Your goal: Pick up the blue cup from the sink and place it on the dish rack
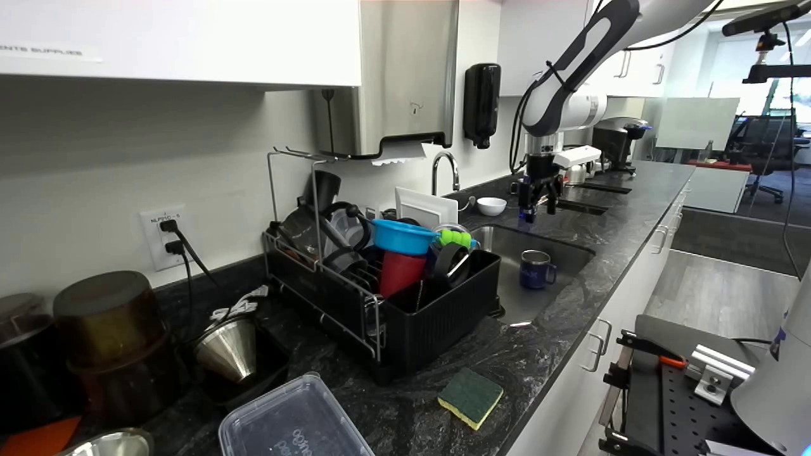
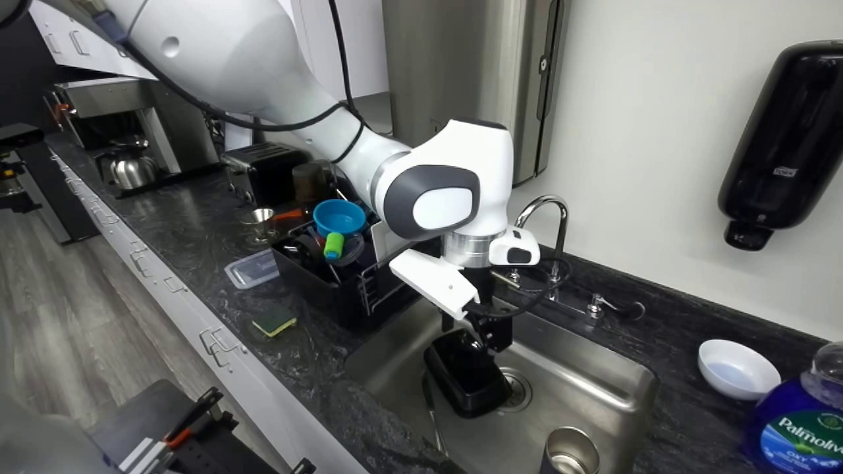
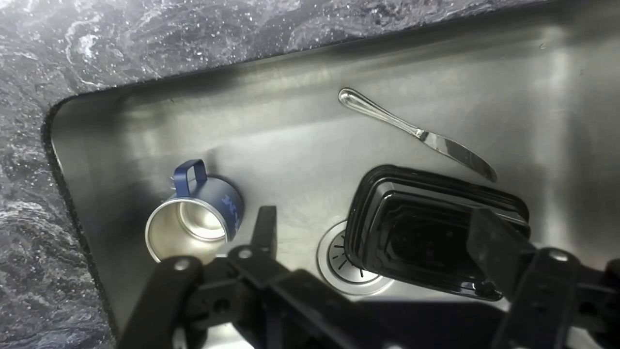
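The blue cup (image 1: 533,273) stands upright in the steel sink (image 1: 516,304), its handle to one side. In the wrist view the cup (image 3: 220,196) is left of the jaws, with its open steel mouth showing. In an exterior view only the rim and upper part of the cup (image 2: 571,451) show at the bottom edge. My gripper (image 3: 373,225) is open and empty, above the sink and apart from the cup. It also shows in both exterior views (image 1: 538,209) (image 2: 477,332). The black dish rack (image 1: 443,323) beside the sink is full of dishes; it is also here (image 2: 306,283).
A black plastic container (image 3: 411,232) lies in the sink beneath the jaws, partly over the drain. A table knife (image 3: 426,138) lies near it. A faucet (image 2: 560,227), white bowl (image 2: 737,368) and soap bottle (image 2: 800,421) stand around the sink. A sponge (image 1: 471,396) lies before the rack.
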